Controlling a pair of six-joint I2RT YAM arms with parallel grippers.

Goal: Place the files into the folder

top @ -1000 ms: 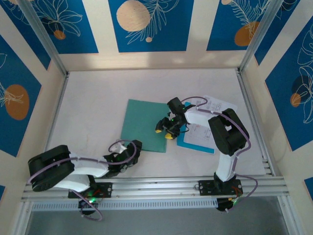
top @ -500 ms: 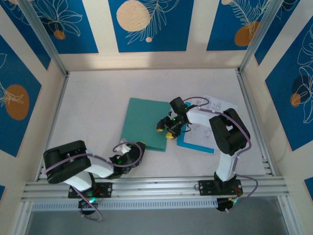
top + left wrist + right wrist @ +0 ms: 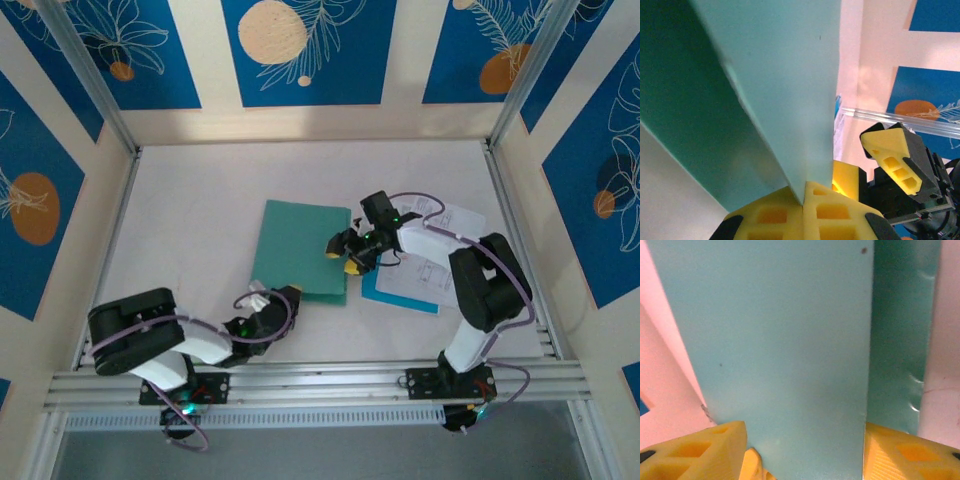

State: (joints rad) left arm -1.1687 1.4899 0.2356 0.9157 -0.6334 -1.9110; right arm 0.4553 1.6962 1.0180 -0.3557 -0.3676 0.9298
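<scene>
Teal folder (image 3: pixel 295 250) is clamped at 7 o'clock by the left gripper (image 3: pixel 804 197), likely to open a leaf; right gripper (image 3: pixel 342 260), spread apart, flanks its 3 o'clock edge.

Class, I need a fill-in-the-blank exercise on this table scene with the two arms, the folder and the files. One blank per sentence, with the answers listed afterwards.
1. The left gripper is ___ on a leaf of the folder.
2. The files are ___ paper sheets resting on a light-blue sheet.
3. In the top view, the files lie to the ___ of the folder.

Missing words: shut; white; right.
</scene>
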